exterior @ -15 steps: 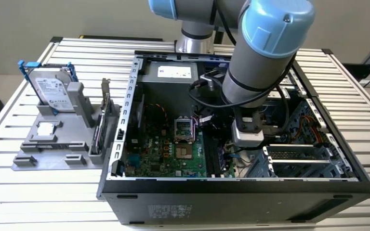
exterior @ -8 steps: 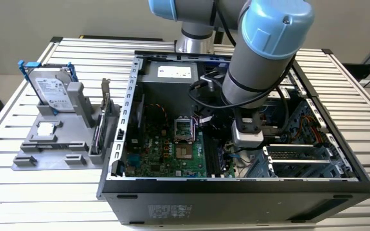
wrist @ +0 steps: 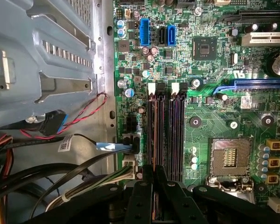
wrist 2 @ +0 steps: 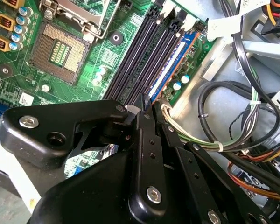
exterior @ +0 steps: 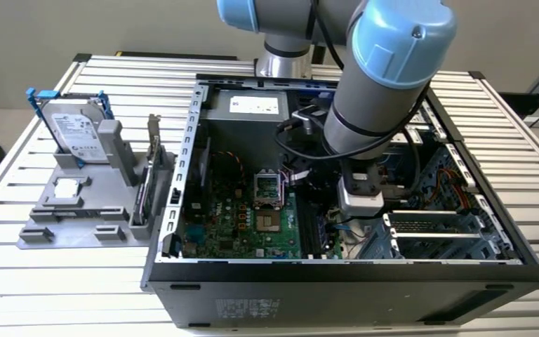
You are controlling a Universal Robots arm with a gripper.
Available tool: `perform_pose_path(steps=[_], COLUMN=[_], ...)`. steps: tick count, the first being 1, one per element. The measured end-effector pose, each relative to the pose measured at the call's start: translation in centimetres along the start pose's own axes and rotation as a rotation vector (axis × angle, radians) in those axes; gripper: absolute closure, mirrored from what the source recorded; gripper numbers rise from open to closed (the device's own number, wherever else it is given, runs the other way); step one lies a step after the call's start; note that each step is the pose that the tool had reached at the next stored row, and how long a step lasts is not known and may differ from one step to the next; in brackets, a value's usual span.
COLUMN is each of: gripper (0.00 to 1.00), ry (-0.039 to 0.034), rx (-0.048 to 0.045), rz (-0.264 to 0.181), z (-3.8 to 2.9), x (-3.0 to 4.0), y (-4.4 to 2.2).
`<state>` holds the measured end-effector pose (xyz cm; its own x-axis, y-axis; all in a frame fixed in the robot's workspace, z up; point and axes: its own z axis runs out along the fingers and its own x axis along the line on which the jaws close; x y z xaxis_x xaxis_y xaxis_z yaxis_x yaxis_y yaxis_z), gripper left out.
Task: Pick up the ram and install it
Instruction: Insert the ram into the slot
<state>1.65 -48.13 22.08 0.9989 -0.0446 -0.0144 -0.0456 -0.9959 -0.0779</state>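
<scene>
The ram [wrist 2: 171,66], a long dark stick with a bluish label face, stands on edge in the outermost of several black memory slots [wrist 2: 144,51] on the green motherboard. My gripper [wrist 2: 143,103] is over about the stick's middle, its black fingers drawn together around the thin top edge. In the first wrist view the ram [wrist: 154,126] runs along the slot nearest the case wall and passes under the fingertips [wrist: 147,173]. In the exterior view my gripper [exterior: 358,219] reaches down into the open computer case [exterior: 344,270], beside the motherboard's right edge.
Cable bundles [wrist 2: 224,116] lie close beside the slots. The open CPU socket [wrist: 229,157] sits on the other side. Outside the case, a grey fixture [exterior: 73,217] holds a silver hard drive [exterior: 76,131] and an upright card with a metal bracket [exterior: 154,151].
</scene>
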Motion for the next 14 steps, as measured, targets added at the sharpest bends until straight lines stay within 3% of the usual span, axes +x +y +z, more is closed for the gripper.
perform_pose_path(steps=[14], gripper=[1.00], ry=[-0.0001], rx=[0.0006], rz=[-0.001], z=[0.18], x=[0.00], y=[0.06])
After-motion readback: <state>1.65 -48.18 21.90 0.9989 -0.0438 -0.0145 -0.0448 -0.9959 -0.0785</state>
